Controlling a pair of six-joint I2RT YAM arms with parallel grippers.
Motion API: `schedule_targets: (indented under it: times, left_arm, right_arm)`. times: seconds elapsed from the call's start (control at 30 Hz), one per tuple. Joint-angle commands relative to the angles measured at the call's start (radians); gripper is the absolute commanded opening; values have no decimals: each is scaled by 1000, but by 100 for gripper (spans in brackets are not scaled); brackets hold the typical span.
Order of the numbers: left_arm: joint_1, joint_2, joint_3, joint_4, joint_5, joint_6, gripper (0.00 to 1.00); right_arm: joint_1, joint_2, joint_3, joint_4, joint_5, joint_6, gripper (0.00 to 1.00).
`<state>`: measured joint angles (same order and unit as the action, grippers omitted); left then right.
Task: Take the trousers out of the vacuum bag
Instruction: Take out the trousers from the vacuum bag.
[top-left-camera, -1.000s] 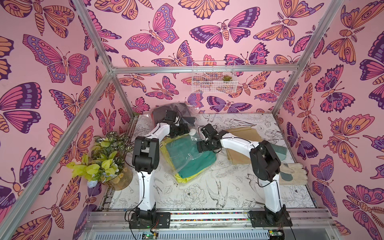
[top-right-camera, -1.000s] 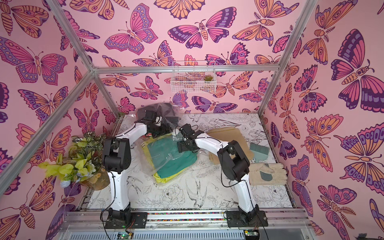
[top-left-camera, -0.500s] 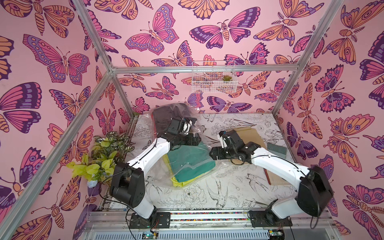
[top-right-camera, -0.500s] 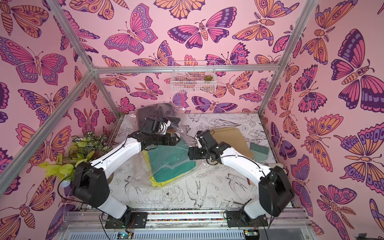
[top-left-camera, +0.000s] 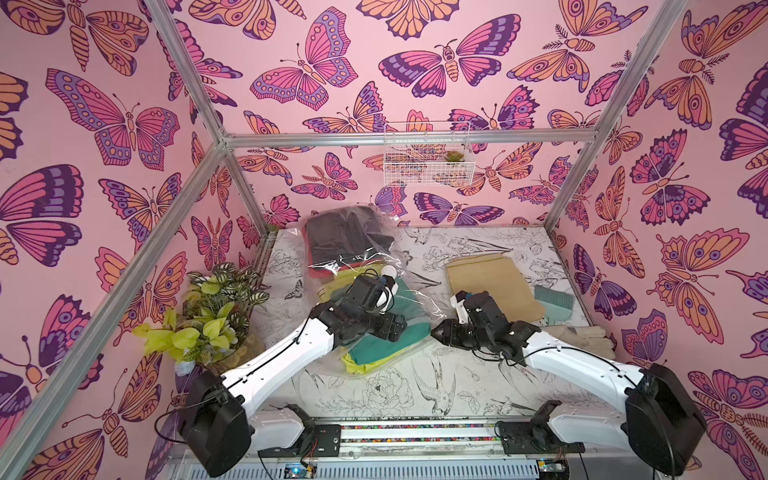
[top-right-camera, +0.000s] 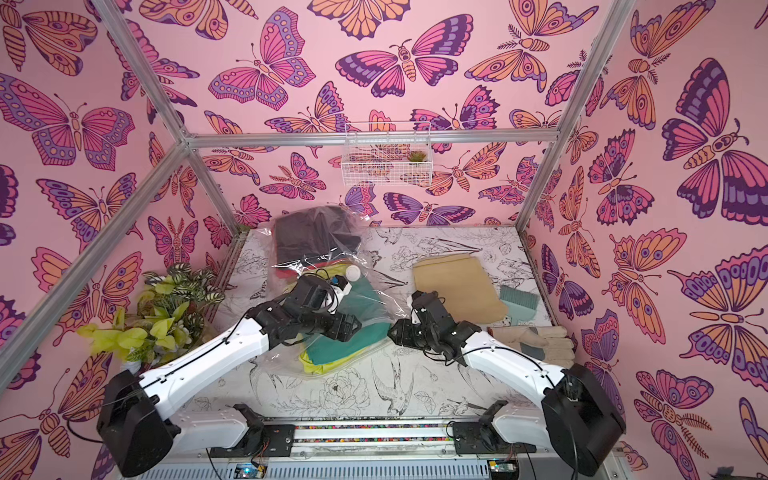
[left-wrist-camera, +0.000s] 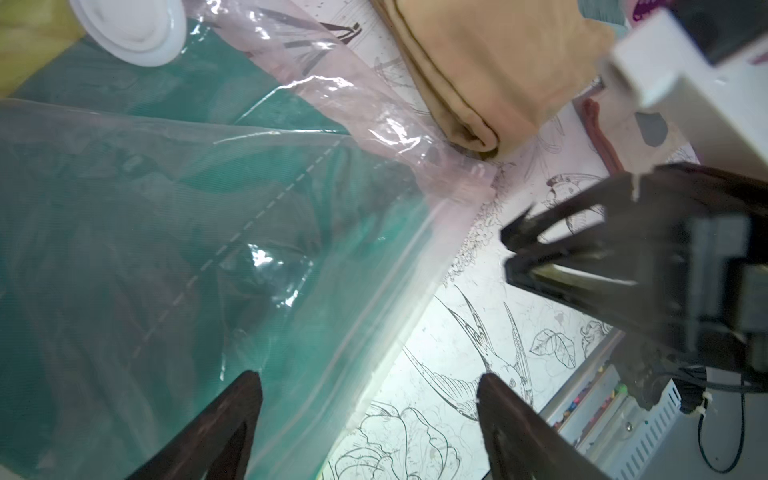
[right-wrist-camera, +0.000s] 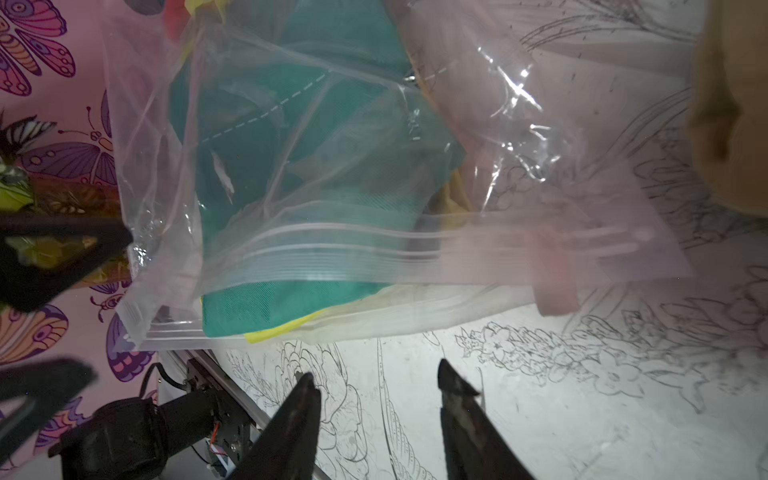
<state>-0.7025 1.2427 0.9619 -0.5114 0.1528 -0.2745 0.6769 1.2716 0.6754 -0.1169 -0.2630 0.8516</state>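
The vacuum bag (top-left-camera: 419, 305) (top-right-camera: 386, 299) lies mid-table, crinkly and clear, with its white valve cap (top-left-camera: 389, 271) (left-wrist-camera: 133, 29) on top. Inside it are teal trousers (top-left-camera: 374, 353) (right-wrist-camera: 299, 166), yellow trousers (right-wrist-camera: 282, 330), red ones (top-left-camera: 332, 272) and black ones (top-left-camera: 340, 237). Teal and yellow edges poke out past the zip strip. Tan trousers (top-left-camera: 490, 282) (left-wrist-camera: 490, 62) lie outside the bag, to its right. My left gripper (top-left-camera: 400, 327) (left-wrist-camera: 368, 376) hovers open over the bag's zip end. My right gripper (top-left-camera: 434, 332) (right-wrist-camera: 376, 370) is open just right of that end, holding nothing.
A potted plant (top-left-camera: 208, 316) stands at the left edge. A teal brush (top-left-camera: 552, 299) and pale work gloves (top-left-camera: 582, 336) lie at the right edge. A white wire basket (top-left-camera: 428, 160) hangs on the back wall. The arms' rail (top-left-camera: 415, 428) runs along the front.
Both arms have folded and drawn back, bringing the grippers forward from the bag's middle to its near zip end. The right jaws have narrowed a good deal, the left jaws slightly.
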Motion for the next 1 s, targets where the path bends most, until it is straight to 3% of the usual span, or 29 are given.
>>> schedule_targets:
  times: [0.0, 0.43, 0.67, 0.8, 0.97]
  left_arm:
    - [-57, -67, -38, -64, -79, -12, 82]
    - [-276, -77, -78, -98, -231, -47, 77]
    - [-301, 20, -78, -81, -292, -59, 74]
    - [-302, 94, -82, -52, -288, -62, 73]
    - [-318, 119, -54, -51, -267, -70, 72]
  right_arm:
    - [11, 45, -2, 144, -9, 89, 49]
    - [19, 212, 63, 162, 44, 155, 57]
    - [19, 309, 117, 182, 35, 155, 56]
    - [19, 336, 136, 156, 46, 145, 43]
    - [14, 308, 150, 117, 44, 128, 12]
